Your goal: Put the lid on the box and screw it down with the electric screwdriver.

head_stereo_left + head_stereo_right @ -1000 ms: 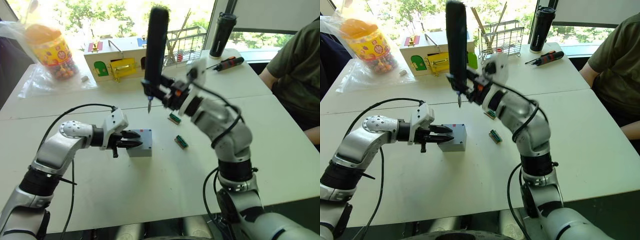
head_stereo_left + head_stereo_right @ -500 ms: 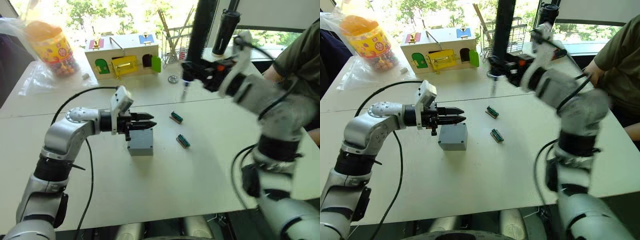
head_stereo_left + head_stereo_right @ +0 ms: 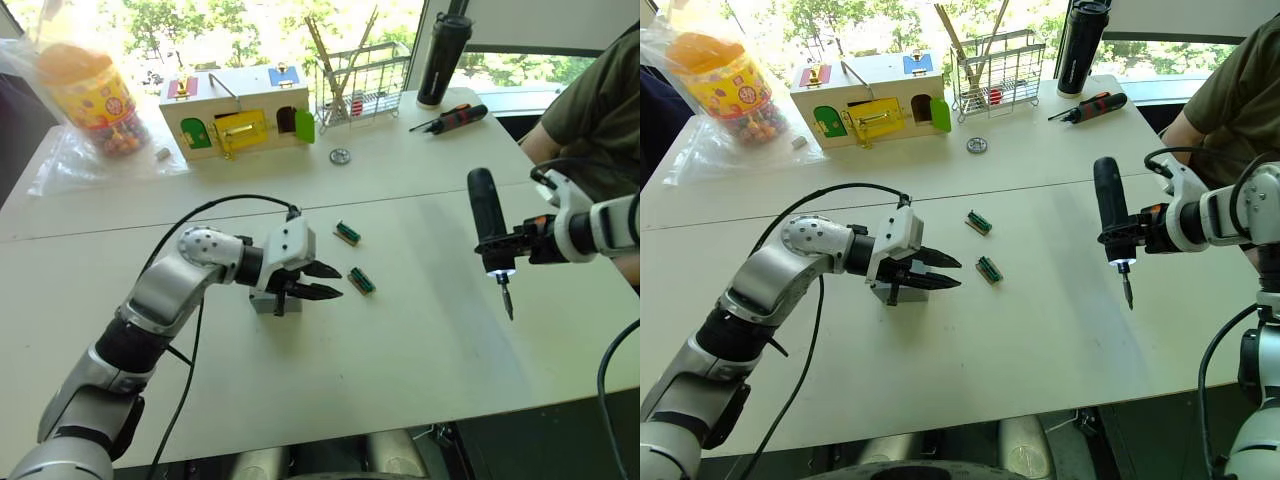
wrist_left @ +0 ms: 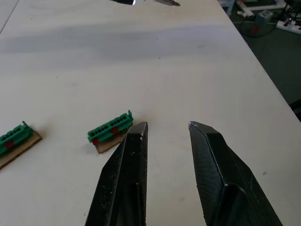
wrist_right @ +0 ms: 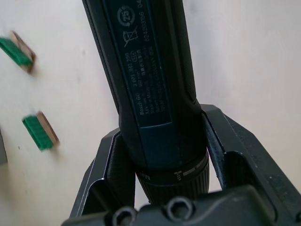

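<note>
The grey box (image 3: 262,303) stands on the white table (image 3: 400,350), mostly covered by my left wrist. The lid is hidden, and I cannot tell whether it lies on the box. My left gripper (image 3: 338,282) reaches over and past the box toward the right, open, with nothing between its fingers (image 4: 131,169). Out at the right, my right gripper (image 3: 515,245) is shut on the electric screwdriver (image 3: 487,225), a dark cylinder held nearly upright with its bit pointing down just above the table. The right wrist view shows the fingers (image 5: 106,160) clamped round the screwdriver body (image 5: 150,70).
Two green connector blocks (image 3: 348,233) (image 3: 362,281) lie just right of the box. At the back stand a wooden box with coloured doors (image 3: 240,115), a sweets jar (image 3: 85,95), a wire rack (image 3: 365,80), a black bottle (image 3: 440,60) and a black-and-orange screwdriver (image 3: 455,120). A person (image 3: 600,100) sits at the right.
My right arm swung the electric screwdriver from above the box out to the right and lowered it. The left gripper moved from the box's left side to over it.
</note>
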Robot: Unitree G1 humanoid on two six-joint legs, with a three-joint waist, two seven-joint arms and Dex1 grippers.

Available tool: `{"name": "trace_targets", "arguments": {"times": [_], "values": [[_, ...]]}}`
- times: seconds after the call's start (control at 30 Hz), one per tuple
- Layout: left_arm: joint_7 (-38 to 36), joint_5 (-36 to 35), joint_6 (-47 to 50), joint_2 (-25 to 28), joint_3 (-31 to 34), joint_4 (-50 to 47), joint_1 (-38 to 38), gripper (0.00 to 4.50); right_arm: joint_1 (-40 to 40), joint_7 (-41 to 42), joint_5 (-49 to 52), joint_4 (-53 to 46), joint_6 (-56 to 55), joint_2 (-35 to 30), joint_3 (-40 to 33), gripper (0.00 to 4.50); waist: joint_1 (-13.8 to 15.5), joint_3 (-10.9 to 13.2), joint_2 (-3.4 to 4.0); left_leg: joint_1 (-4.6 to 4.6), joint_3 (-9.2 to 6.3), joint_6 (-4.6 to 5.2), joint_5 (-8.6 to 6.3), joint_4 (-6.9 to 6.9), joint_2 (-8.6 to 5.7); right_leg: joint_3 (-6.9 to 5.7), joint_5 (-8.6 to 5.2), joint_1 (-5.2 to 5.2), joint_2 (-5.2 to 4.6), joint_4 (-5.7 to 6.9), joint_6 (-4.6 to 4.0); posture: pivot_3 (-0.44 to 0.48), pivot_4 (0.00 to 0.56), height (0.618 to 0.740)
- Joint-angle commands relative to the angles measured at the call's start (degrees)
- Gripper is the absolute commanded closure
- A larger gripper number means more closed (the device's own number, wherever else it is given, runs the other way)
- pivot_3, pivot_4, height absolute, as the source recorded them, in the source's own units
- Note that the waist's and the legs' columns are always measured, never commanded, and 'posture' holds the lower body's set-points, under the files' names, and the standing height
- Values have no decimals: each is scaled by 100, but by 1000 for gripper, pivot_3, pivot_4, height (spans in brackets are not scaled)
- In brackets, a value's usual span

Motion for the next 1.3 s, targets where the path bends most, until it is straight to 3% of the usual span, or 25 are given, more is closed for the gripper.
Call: {"name": "trace_targets", "arguments": {"times": [0.03, 0.27, 0.5, 0.57, 0.73, 1.0, 1.3], "values": [[74, -33, 46, 42, 74, -395, 151, 3121, -251, 463, -163, 217, -161, -98, 385, 2726, 21, 2, -2, 0, 0, -3, 2, 1, 0, 0, 0, 1, -1, 0, 0, 0, 150, 740], [167, 246, 35, 238, -70, -554, 458, 3121, -455, 1344, -650, 474, -596, -97, 1641, 2726, 148, 14, -2, 0, 0, -7, 4, 11, -4, 0, 0, 2, -2, 0, 0, 0, 150, 740], [332, 311, 70, 131, -32, -577, 535, 3121, -767, 1852, -1223, 1054, -963, 149, 2188, 2726, 176, 18, -8, -1, -3, -16, 9, 19, -6, -3, 0, 7, -2, -1, 0, 0, 150, 740], [361, 309, 81, 109, -33, -591, 554, 3174, -822, 1964, -1349, 1142, -1040, 206, 2282, 1695, 171, 19, -9, -1, -3, -17, 9, 20, -6, -3, 1, 8, -2, -1, 1, 0, 150, 740], [430, 276, 90, 132, 115, -505, 580, 3174, -889, 2198, -1610, 1193, -1130, 243, 2392, 21, 169, 19, -9, 0, -5, -24, 13, 18, -4, -4, 1, 7, -1, 0, 1, 0, 150, 740], [496, -244, 371, 294, 1133, -96, 458, 3174, -1304, 2247, -2002, 1455, -1608, 365, 1962, 21, 167, 20, -10, -1, -5, -27, 15, 16, -6, -4, 1, 1, -2, 2, 1, 0, 150, 740], [538, -324, 378, 893, 1989, 788, 425, 3174, -1415, 2250, -1638, 53, -1847, 462, 817, 21, 152, 22, -7, -1, -6, -33, 18, 8, -4, -4, 1, -8, -1, 6, 1, 0, 150, 740]]}}
